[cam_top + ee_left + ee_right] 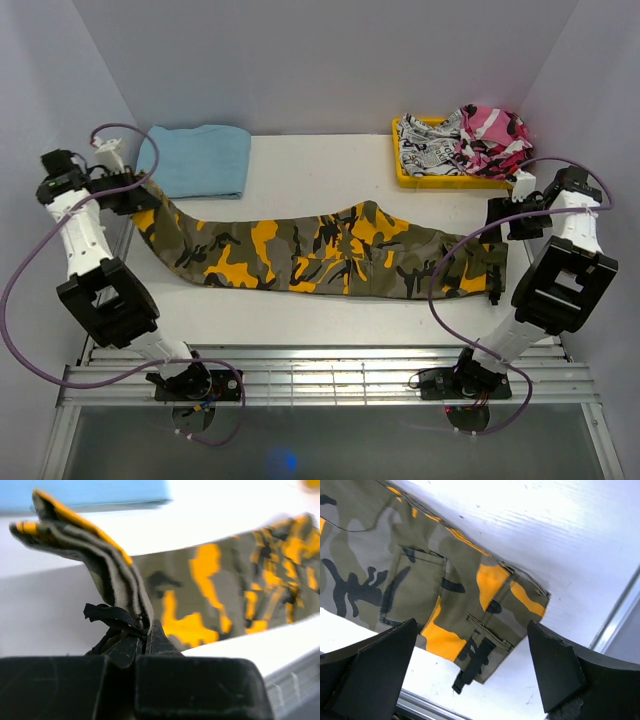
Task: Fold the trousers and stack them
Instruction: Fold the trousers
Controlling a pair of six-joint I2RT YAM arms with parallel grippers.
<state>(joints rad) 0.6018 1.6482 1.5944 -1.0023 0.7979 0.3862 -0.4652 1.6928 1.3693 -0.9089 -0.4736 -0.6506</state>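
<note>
Olive, orange-yellow and black camouflage cargo trousers (320, 255) lie stretched across your white surface (300, 160). Your left pincer (146, 632) pinches the raised leg hems; your right pincer (471, 627) gapes wide over the waist end. Crosswise folding and stacking look not yet done.

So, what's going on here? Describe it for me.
Two robot arms are working on the camouflage trousers, which lie stretched across the table. The left gripper is shut on the leg end at the left. The right gripper hangs open over the waist end, holding nothing. A folded blue cloth lies at the back left.
</note>
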